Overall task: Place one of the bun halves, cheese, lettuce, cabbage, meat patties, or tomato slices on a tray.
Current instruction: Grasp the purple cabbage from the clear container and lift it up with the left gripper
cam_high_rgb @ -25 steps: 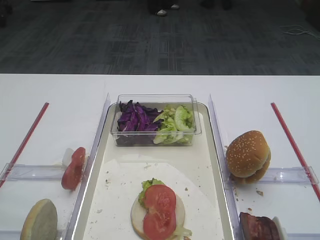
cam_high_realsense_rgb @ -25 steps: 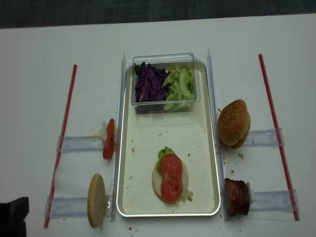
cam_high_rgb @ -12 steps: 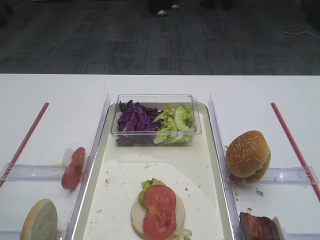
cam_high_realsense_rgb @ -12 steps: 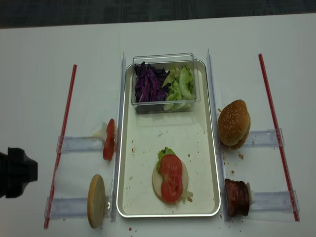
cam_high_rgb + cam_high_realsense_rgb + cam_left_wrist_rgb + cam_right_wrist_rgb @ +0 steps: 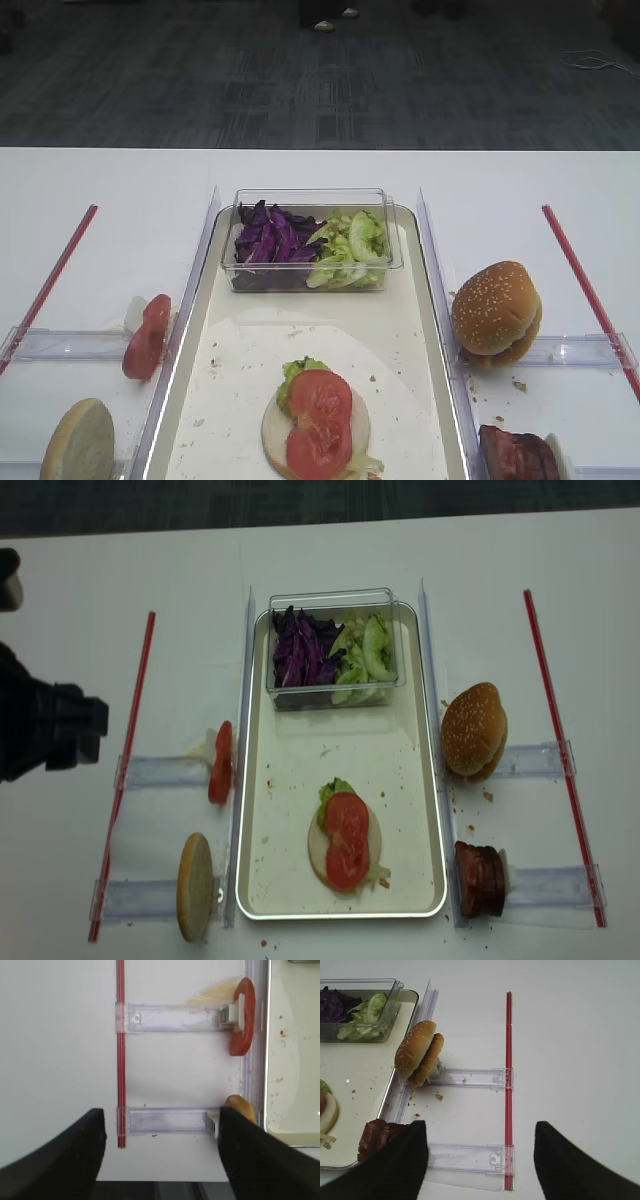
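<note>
Take the tray as your anchor: it's the long cream one with silvery rims running down the middle of the white table. On its near half sits a pale flat-cut bun half with two tomato slices stacked on top and a bit of lettuce poking out at the far edge. At the tray's far end you've got a clear plastic tub with shredded purple cabbage on its left side and green lettuce leaves on its right. Off the tray's left rim, one tomato slice stands on edge against a clear plastic rail, and nearer to you a bun half stands on edge by the next rail. Off the right rim there's a sesame-seeded bun tilted against a rail, and nearer to you, meat patties stacked on edge. Red strips run along the outer ends of the rails on both sides. Your left gripper is hovering well left of the tray, jaws spread wide with nothing between them; only its dark arm shows in the overhead view. Your right gripper hangs right of the tray near the patties, fingers apart too, nothing in them. No labels or readable writing anywhere I can spot.
</note>
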Controlling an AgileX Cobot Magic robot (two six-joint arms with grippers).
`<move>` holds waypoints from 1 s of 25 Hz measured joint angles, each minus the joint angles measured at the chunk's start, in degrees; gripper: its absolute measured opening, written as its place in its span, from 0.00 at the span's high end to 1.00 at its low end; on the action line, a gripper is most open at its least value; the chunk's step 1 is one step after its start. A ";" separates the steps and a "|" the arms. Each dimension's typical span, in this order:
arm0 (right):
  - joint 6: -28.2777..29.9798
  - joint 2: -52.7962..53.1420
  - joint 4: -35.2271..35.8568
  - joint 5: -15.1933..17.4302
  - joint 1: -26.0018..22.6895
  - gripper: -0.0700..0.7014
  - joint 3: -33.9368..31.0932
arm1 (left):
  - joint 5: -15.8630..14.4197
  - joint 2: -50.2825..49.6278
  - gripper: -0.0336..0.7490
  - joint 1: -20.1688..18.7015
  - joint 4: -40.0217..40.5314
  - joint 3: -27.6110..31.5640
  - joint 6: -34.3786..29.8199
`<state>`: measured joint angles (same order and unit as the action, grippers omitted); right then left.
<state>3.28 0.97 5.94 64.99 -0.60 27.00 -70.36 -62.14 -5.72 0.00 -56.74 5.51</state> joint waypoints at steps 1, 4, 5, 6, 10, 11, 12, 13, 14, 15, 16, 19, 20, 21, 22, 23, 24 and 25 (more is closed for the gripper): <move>0.00 0.00 0.00 0.00 0.00 0.30 0.00 | 0.00 -1.41 0.38 0.00 0.00 -0.93 0.00; 0.00 0.00 0.00 0.00 0.00 0.30 0.00 | 0.00 -5.20 0.38 0.00 0.00 -4.57 -0.39; 0.00 0.00 0.00 0.00 0.00 0.30 0.00 | -0.12 -6.56 0.38 0.00 0.00 -5.70 -0.51; 0.00 0.00 0.00 0.00 0.00 0.30 0.00 | -0.35 -7.73 0.38 0.00 0.00 -7.11 -0.65; 0.00 0.00 0.00 0.00 0.00 0.30 0.00 | -0.47 -13.07 0.38 0.00 -0.72 -12.44 -0.84; 0.00 0.00 0.00 0.00 0.00 0.30 0.00 | -0.47 -14.36 0.38 0.00 -0.81 -13.78 -0.89; 0.00 0.00 0.00 0.00 0.00 0.30 0.00 | -0.47 -15.62 0.38 0.00 -0.81 -14.88 -0.98; 0.00 0.00 0.00 0.00 0.00 0.30 0.00 | -0.47 -16.67 0.38 0.00 -0.81 -16.23 -0.98; 0.00 0.00 0.00 0.00 0.00 0.30 0.00 | -0.47 -17.93 0.38 0.00 -0.81 -17.60 -1.03; 0.00 0.00 0.00 0.00 0.00 0.30 0.00 | -0.47 -19.20 0.38 0.00 -0.81 -18.78 -1.03; 0.00 0.00 0.00 0.00 0.00 0.30 0.00 | -0.47 -20.27 0.38 0.00 -0.81 -20.17 -1.03; 0.00 0.00 0.00 0.00 0.00 0.30 0.00 | -0.47 -24.15 0.39 0.00 -0.81 -24.13 -1.03; 0.00 0.00 0.00 0.00 0.00 0.30 0.00 | -0.47 -25.23 0.39 0.00 -0.81 -25.51 -1.03; 0.00 0.00 0.00 0.00 0.00 0.30 0.00 | -0.47 -26.50 0.39 0.00 -0.85 -26.85 -1.03; 0.00 0.00 0.00 0.00 0.00 0.30 0.00 | -0.47 -27.81 0.39 0.00 -0.85 -27.99 -1.11; 0.00 0.00 0.00 0.00 0.00 0.30 0.00 | -0.47 -28.91 0.39 0.00 -0.94 -29.36 -1.33; 0.00 0.00 0.00 0.00 0.00 0.30 0.00 | -0.47 -30.24 0.39 0.00 -0.94 -30.70 -1.45; 0.00 0.00 0.00 0.00 0.00 0.30 0.00 | -0.47 -31.54 0.39 0.00 -0.94 -31.79 -1.60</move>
<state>3.28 0.97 5.94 64.99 -0.60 27.00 -70.82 -93.68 -5.72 -0.94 -88.53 3.91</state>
